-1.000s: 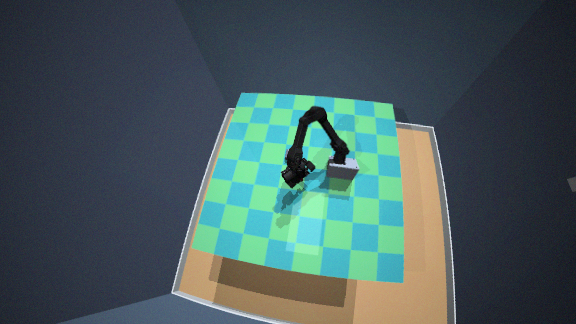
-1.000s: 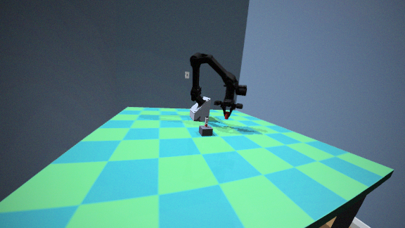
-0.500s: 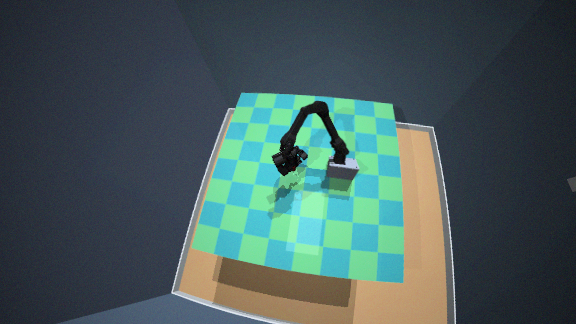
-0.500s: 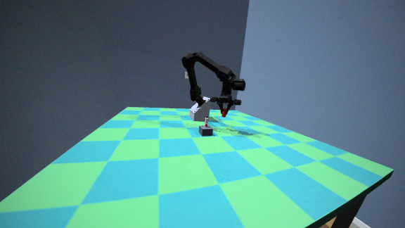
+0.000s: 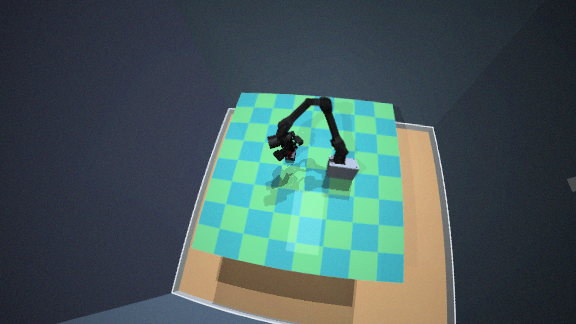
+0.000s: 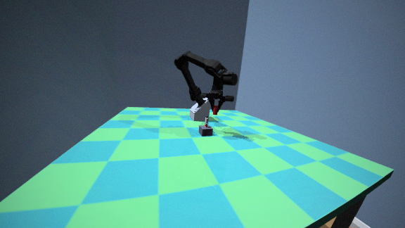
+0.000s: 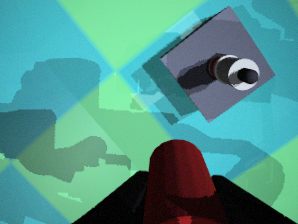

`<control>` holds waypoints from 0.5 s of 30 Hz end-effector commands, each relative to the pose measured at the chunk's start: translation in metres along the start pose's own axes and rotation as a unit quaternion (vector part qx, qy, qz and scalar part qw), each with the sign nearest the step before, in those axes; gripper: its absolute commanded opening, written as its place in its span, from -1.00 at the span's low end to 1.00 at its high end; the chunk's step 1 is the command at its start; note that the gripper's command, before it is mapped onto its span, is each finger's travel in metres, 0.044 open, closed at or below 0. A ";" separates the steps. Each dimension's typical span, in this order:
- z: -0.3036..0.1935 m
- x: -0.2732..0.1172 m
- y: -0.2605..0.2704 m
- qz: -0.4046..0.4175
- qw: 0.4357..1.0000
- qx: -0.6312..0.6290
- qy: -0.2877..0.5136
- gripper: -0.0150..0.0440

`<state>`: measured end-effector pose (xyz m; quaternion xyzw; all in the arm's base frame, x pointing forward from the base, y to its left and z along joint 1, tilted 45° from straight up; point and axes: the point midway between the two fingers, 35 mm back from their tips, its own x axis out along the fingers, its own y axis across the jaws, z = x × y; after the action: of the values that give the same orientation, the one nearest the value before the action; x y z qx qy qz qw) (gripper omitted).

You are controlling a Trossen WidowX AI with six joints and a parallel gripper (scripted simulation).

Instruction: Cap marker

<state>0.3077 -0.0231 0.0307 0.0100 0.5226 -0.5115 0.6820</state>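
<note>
Checkered tabletop (image 5: 308, 229) (image 6: 183, 172) (image 7: 117, 35), (upright) marker (image 6: 207, 122) (image 7: 231, 70) in holder (image 6: 205, 131) (image 7: 200, 65).

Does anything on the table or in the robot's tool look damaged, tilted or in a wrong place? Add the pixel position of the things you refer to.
Nothing stands out. The marker (image 6: 207, 121) (image 7: 227, 70) stands upright in its block (image 6: 205, 131) (image 7: 192, 60), and the tool (image 6: 215, 110) (image 7: 178, 183) grips the red cap (image 6: 215, 110) (image 7: 176, 167) off to one side of it.
</note>
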 end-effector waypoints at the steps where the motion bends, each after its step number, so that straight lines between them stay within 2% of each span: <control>1: 0.026 -0.008 -0.017 -0.002 1.000 0.003 -0.004 -0.49; 5: 0.041 -0.012 -0.031 -0.005 1.000 0.005 -0.005 -0.49; 15: 0.042 -0.007 -0.032 -0.005 1.000 0.005 -0.006 -0.49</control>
<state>0.3150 -0.0525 0.0717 0.0096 0.5175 -0.5170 0.6818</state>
